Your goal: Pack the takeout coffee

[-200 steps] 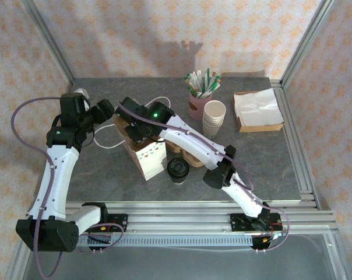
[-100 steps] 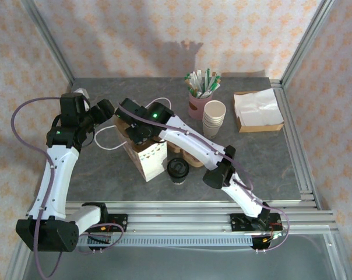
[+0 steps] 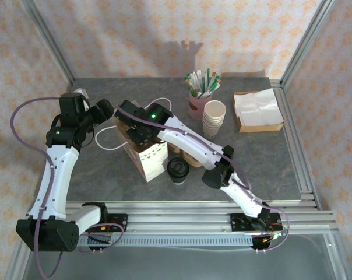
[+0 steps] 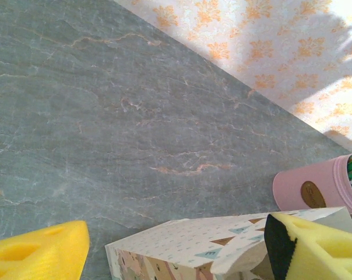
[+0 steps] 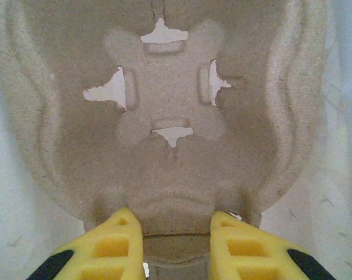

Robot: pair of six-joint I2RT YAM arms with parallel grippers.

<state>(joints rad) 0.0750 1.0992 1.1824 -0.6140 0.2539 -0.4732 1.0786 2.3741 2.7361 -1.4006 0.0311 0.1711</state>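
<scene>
The takeout coffee (image 3: 178, 168), a pale paper cup with a black lid, stands on the table just right of the white patterned paper bag (image 3: 147, 156). My right gripper (image 3: 136, 130) reaches down into the bag's mouth. In the right wrist view it (image 5: 176, 220) is shut on the rim of a brown pulp cup carrier (image 5: 170, 111), with the bag's white walls on both sides. My left gripper (image 3: 102, 110) hovers at the bag's upper left. In the left wrist view it (image 4: 176, 240) is open, and the bag's top edge (image 4: 193, 245) lies between its yellow fingers.
More brown carriers (image 3: 192, 156) lie under the right forearm. A pink cup of sticks (image 3: 198, 104), a stack of white paper cups (image 3: 214, 119) and a napkin box (image 3: 257, 112) stand at the back right. A white cord handle loops left of the bag.
The right wrist has edged slightly at the bag's mouth, still holding the carrier. The left arm and the coffee have not moved.
</scene>
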